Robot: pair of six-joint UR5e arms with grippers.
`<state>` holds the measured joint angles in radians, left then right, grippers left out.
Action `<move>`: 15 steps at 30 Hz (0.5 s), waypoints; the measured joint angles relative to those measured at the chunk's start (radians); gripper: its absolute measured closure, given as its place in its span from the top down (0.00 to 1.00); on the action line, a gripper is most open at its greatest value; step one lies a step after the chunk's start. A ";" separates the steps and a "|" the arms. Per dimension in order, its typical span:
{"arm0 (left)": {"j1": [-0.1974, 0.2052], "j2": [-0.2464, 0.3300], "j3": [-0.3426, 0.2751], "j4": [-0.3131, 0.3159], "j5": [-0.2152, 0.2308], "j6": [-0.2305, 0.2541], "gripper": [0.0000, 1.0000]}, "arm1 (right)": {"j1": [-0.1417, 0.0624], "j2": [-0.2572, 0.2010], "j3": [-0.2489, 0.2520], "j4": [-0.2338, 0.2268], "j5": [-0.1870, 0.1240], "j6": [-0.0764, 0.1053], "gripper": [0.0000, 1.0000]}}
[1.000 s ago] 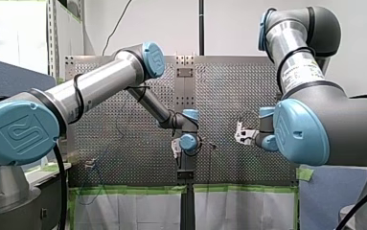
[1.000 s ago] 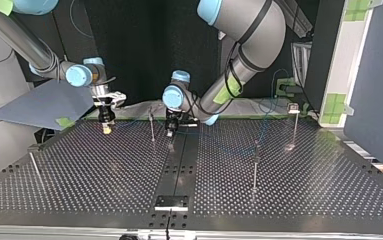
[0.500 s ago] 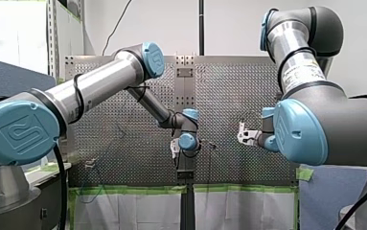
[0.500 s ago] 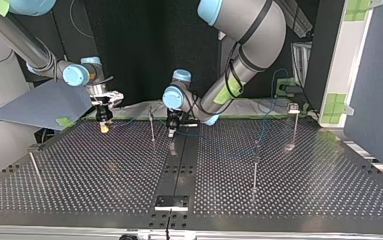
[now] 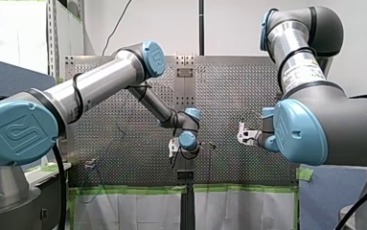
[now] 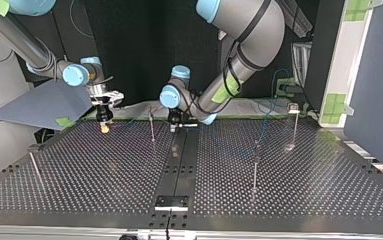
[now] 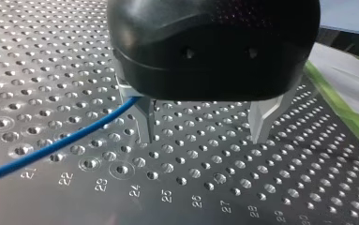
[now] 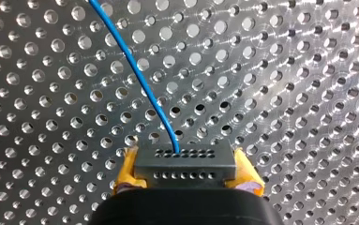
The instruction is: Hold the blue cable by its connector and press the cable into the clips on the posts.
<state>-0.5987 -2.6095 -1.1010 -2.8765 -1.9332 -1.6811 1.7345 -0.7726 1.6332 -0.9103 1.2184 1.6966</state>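
Over the perforated counter [image 6: 304, 185], my right jaws clenched on the connector [image 8: 185, 161], I should tension the blue cable [image 8: 137, 75] before my released left jaws press it down.

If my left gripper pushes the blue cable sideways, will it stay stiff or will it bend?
Probably it bends: the blue cable is thin and curves as it leaves the connector. It looks light, so a push should move it easily. It may slide along the smooth metal fingers of the left gripper.
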 joint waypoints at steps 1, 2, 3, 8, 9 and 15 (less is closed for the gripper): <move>-0.002 0.004 0.000 -0.010 -0.004 0.010 1.00 | 0.000 0.000 0.000 0.000 -0.001 0.000 0.00; -0.003 0.008 0.000 -0.015 -0.006 0.017 1.00 | 0.000 0.000 0.000 -0.001 -0.002 0.001 0.00; -0.005 0.012 0.000 -0.017 -0.007 0.024 1.00 | 0.000 0.000 -0.001 -0.001 -0.003 0.001 0.00; -0.014 0.048 0.000 -0.013 -0.012 0.051 1.00 | 0.000 0.000 -0.004 -0.002 -0.012 0.003 0.00; -0.017 0.054 0.000 -0.017 -0.013 0.053 1.00 | 0.000 0.000 -0.004 -0.002 -0.013 0.003 0.00; -0.049 0.068 -0.001 -0.038 -0.034 0.056 1.00 | 0.000 0.000 -0.001 -0.003 -0.015 0.005 0.00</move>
<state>-0.6482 -2.5418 -1.1021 -2.9148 -1.9673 -1.6254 1.7346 -0.7725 1.6319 -0.9128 1.2030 1.7012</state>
